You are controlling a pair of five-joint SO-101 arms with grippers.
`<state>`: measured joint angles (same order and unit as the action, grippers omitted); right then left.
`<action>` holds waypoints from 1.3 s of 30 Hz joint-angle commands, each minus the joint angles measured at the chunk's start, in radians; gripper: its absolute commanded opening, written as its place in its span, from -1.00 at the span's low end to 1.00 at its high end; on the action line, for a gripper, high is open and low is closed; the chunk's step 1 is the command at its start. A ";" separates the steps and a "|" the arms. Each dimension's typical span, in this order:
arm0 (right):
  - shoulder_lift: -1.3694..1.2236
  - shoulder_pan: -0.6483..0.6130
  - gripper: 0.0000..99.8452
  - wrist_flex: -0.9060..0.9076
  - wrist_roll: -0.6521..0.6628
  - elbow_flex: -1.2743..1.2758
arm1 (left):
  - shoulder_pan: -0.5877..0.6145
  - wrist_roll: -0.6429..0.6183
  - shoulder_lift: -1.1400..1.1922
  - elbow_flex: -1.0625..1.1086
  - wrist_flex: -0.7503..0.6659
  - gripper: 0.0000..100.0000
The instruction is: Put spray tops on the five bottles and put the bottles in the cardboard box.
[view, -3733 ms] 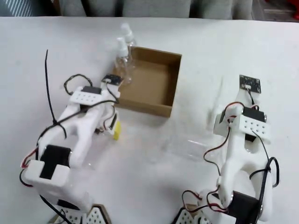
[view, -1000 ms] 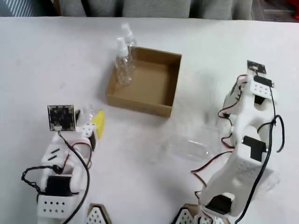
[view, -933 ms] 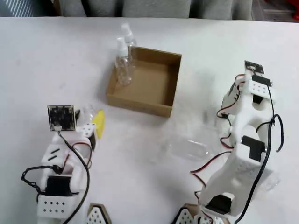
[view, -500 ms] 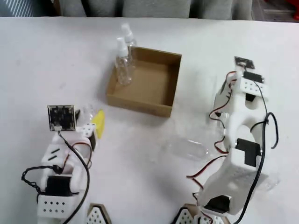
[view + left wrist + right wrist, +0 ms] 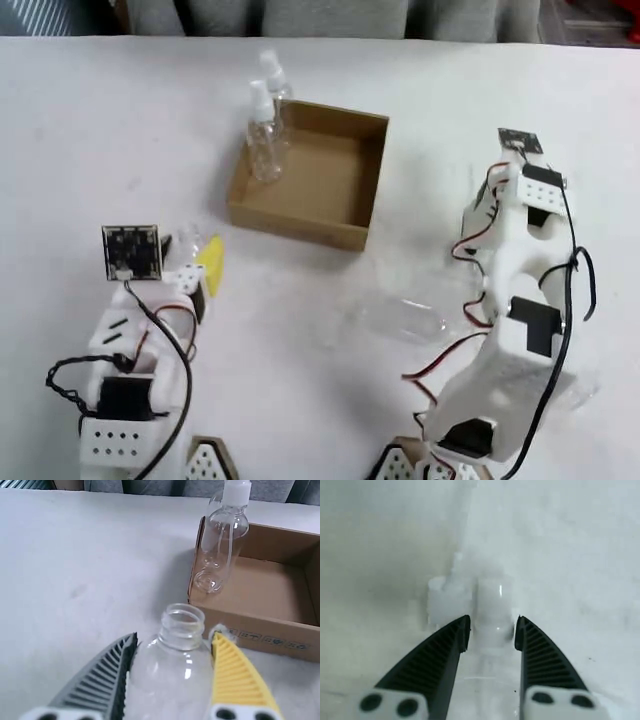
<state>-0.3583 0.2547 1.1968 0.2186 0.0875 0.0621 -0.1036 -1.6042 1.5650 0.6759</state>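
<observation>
Left pincer (image 5: 175,636): closed on an uncapped clear bottle (image 5: 172,680). The grey jaw and the yellow jaw press the bottle's shoulders from either side. The open neck sticks out past the jaw tips, pointing forward and up. Arm sits low over the white counter (image 5: 120,110).

Cardboard box (image 5: 260,610): on the counter ahead of the left pincer, near it but not touching, open side up. The visible part of its floor is bare.

Capped bottle (image 5: 220,540): upright, white spray top on, standing at the box wall on the grey jaw's side. Its base looks to be inside the box. In the high view a second capped bottle (image 5: 274,82) stands just beyond the first, farther from the left pincer. Cannot tell whether it is in the box or on the counter behind it.

Right pincer (image 5: 491,632): open, pointing down at the counter. Both black jaws straddle a loose white spray top (image 5: 492,610) lying on the counter. One jaw is nearly against the top, and the other is just beside it. Its thin dip tube runs away from the jaw tips.

Another clear uncapped bottle (image 5: 405,318) lies on its side on the counter, between the two arms and closer to the right arm's base.
</observation>
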 commanded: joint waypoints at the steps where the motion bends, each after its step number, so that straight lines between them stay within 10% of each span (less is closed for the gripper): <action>1: -0.028 0.005 -0.73 -0.015 0.037 -0.008 | 0.005 -0.003 -0.021 -0.008 -0.021 -0.90; 12: -0.031 0.025 -0.97 -0.010 0.041 -0.066 | 0.005 -0.005 -0.021 0.002 -0.025 -0.90; 28: 0.326 0.084 -0.97 0.516 0.029 -0.420 | 0.005 -0.011 -0.024 0.100 -0.258 -0.90; 39: 0.625 -0.018 -0.96 0.361 -0.115 -0.419 | -0.019 -0.140 -0.025 0.114 -0.416 -0.90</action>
<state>0.1711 0.2869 1.6172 0.1235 -0.2869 0.0621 -0.1557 -1.6042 1.7031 0.3261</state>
